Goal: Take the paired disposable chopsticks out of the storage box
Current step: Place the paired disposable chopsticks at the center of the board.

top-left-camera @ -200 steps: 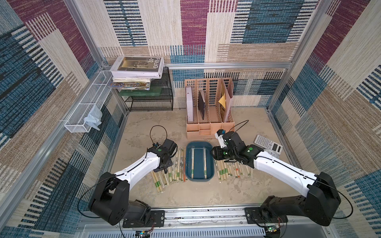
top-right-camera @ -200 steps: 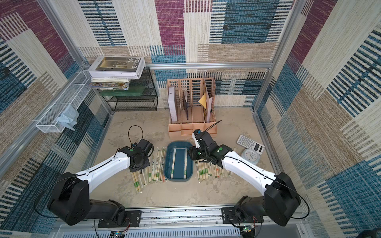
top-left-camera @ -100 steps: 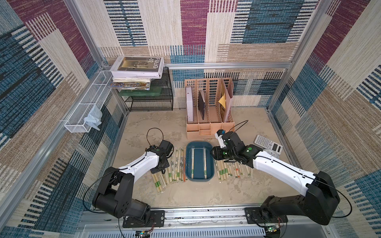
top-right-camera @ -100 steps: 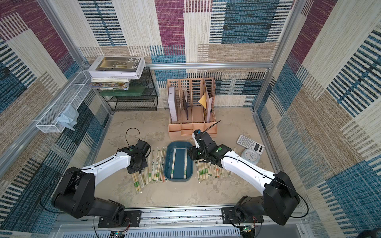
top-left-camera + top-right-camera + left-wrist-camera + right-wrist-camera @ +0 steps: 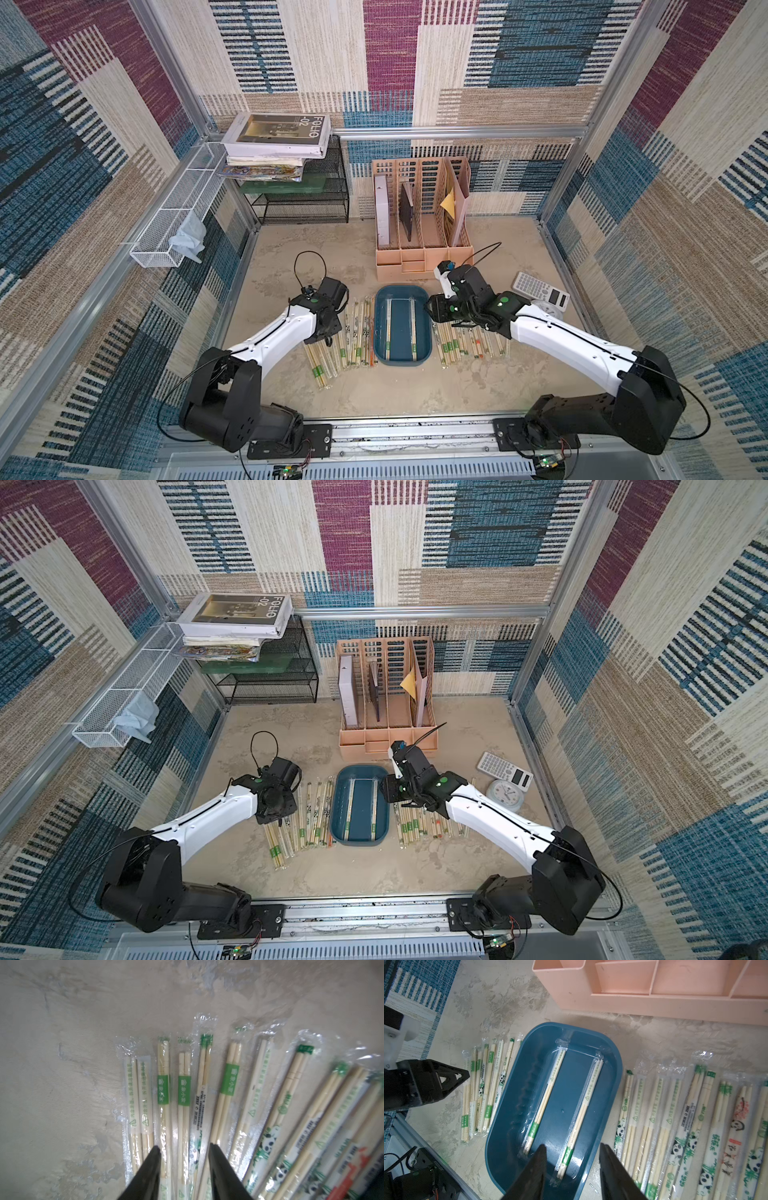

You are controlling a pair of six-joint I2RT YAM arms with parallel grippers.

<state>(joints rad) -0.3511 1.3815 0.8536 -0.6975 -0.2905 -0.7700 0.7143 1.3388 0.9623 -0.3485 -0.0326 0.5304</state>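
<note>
The dark teal storage box (image 5: 402,289) (image 5: 360,768) (image 5: 508,1093) lies on the table between my arms. Two wrapped chopstick pairs lie lengthwise in it (image 5: 388,328) (image 5: 413,328) (image 5: 544,1101) (image 5: 583,1109). Several more pairs lie in rows on the table to its left (image 5: 351,336) (image 5: 184,1088) and right (image 5: 469,343) (image 5: 675,1126). My left gripper (image 5: 324,336) (image 5: 184,1147) is open low over the left row, with pairs lying flat beneath its jaws. My right gripper (image 5: 430,309) (image 5: 572,1147) is open and empty above the box's right-hand pair.
A peach file organizer (image 5: 422,232) stands just behind the box. A black mesh rack (image 5: 303,199) with stacked books (image 5: 276,135) is at the back left, with a white wire basket (image 5: 174,216) on the left wall. A calculator (image 5: 540,291) and a clock (image 5: 505,793) lie at the right.
My left gripper shifted slightly left over the row beside the box, then its jaws went from shut to open. The right arm has not moved.
</note>
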